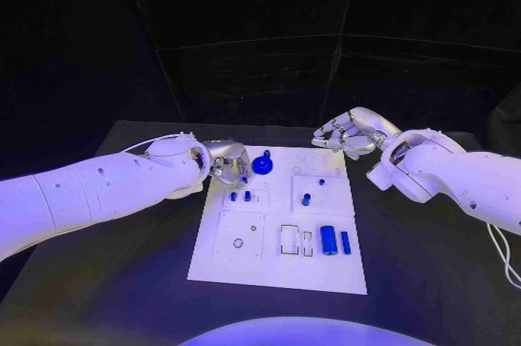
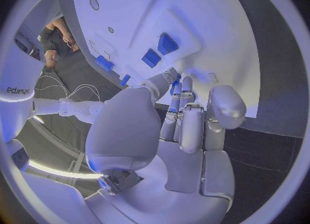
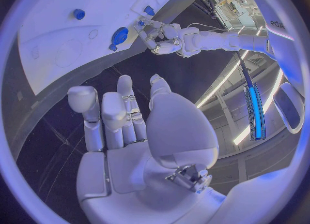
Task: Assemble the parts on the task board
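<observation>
Two cylinders [image 1: 336, 241], perhaps eight parts.

One board [image 1: 277, 274], two hands, left [image 1: 226, 163] and right [image 1: 345, 135], one round blue part [image 1: 262, 165], two blue cylinders [image 1: 328, 241] near the board's front edge, several small blue pegs [image 1: 306, 199]

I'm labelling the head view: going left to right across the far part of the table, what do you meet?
Left hand → round blue part on the task board → right hand, above the board's far right corner.
</observation>
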